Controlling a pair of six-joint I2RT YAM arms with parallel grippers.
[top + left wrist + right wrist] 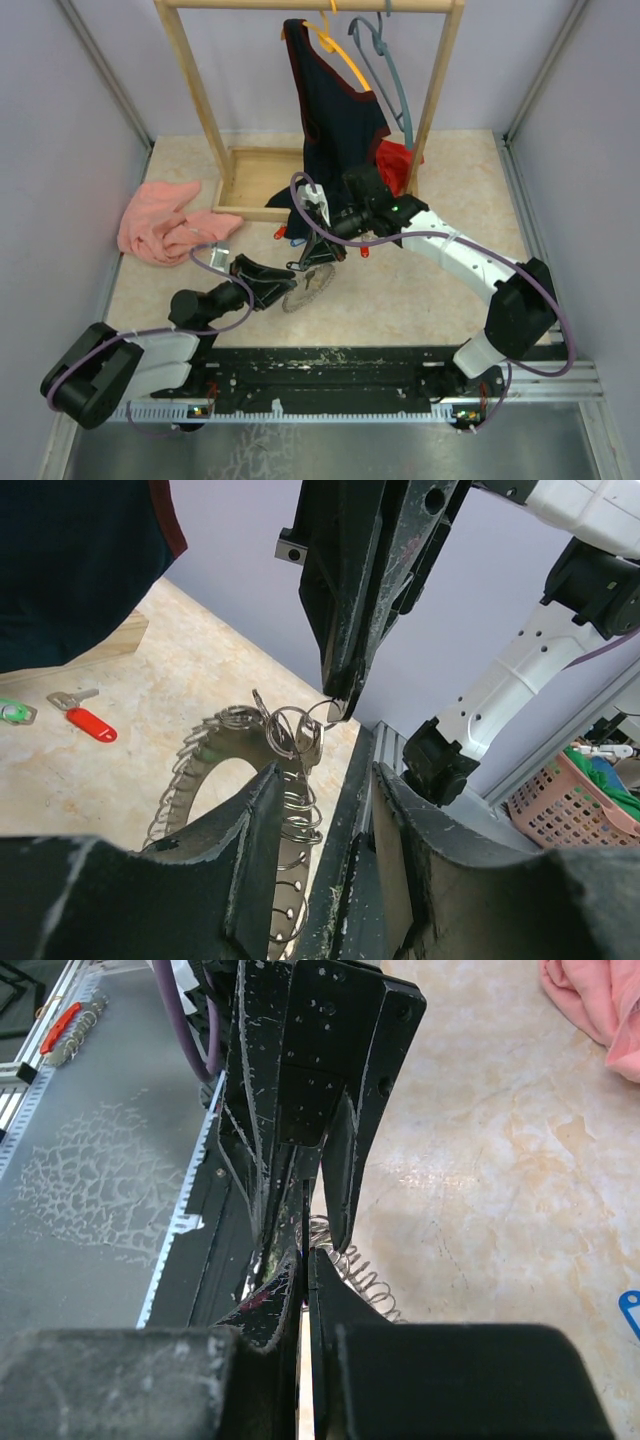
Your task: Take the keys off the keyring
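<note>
Stripping the keyring (228, 724), mid-task: in the top view the left tool (327, 775) is open just short of the ring's rim. The right tool (337, 708) reaches in from 1 o'clock, closed on a small wire loop (312, 713) at the rim. A red key (92, 724) lies loose on the counter (180, 670) at 11 o'clock. The next move probably calls for drawing the loop off while the ring is steadied.

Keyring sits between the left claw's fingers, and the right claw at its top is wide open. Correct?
No. The right claw is shut, pinching a wire loop at the top of the keyring, as the left wrist view shows. The keyring hangs just beyond the open fingers of the left claw, not between them.
</note>
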